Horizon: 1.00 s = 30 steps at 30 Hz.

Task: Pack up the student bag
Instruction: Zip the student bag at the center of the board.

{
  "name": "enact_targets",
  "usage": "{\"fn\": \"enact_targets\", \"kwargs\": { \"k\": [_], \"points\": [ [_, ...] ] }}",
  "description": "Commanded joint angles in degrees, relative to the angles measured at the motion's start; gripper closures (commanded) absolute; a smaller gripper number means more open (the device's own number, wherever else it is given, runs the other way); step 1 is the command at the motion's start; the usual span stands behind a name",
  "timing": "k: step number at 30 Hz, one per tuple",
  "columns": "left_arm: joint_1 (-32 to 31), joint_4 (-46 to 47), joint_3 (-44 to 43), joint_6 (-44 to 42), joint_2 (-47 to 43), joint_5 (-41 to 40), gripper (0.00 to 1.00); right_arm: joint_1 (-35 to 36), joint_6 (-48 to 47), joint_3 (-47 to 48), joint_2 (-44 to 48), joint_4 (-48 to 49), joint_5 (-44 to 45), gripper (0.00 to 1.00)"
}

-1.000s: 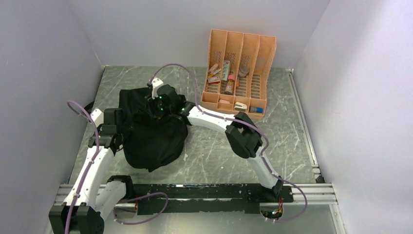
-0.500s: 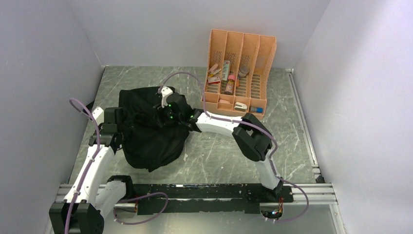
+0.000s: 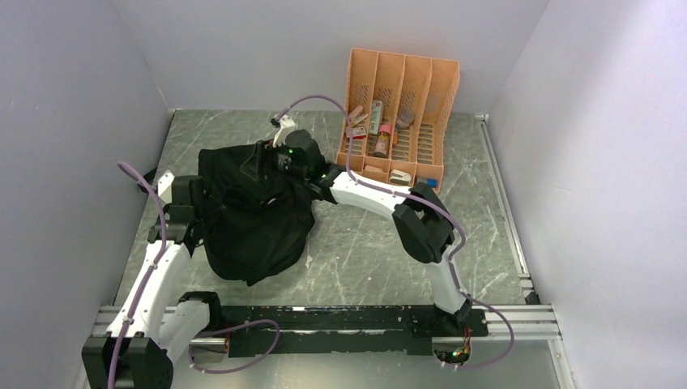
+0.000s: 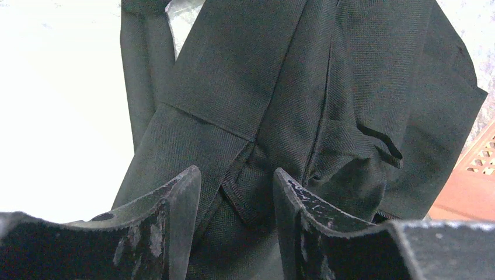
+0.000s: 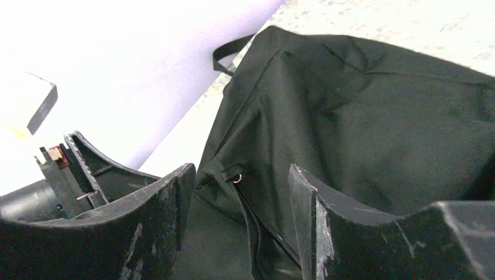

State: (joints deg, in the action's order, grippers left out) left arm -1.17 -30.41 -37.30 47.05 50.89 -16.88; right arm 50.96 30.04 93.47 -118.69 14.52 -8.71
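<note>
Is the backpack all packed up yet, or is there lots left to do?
Not nearly. Done: nothing that shows; the student bag lies slumped on the table, its inside hidden. In hand: both grippers are open at the bag, the left gripper at its side, the right gripper facing the zipper pull. Left: the small supplies sit in the orange organizer, none gripped.

Bare table (image 3: 356,263) right of student bag (image 3: 251,227)
</note>
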Motion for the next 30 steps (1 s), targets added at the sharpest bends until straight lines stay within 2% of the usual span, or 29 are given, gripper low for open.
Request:
{"fn": "enact_targets", "kwargs": {
  "k": [1, 8, 19, 30],
  "points": [
    [0.3, 2.1, 0.2, -1.1, -0.7, 1.6, 0.47, 0.5, 1.9, 2.3, -3.9, 4.3, -5.7, 0.36],
    [0.2, 2.9, 0.9, -1.2, -0.8, 1.9, 0.47, 0.8, 3.9, 1.1, -5.1, 7.9, -9.4, 0.36],
    [0.1, 3.7, 1.5, -1.1, -0.7, 3.2, 0.48, 2.1, -5.2, 2.4, -9.2, 10.2, -8.7, 0.35],
    [0.0, 4.0, 1.9, -1.0, -0.7, 3.5, 0.49, 2.2, -4.5, 3.8, -12.3, 13.3, -8.7, 0.39]
  ]
}}
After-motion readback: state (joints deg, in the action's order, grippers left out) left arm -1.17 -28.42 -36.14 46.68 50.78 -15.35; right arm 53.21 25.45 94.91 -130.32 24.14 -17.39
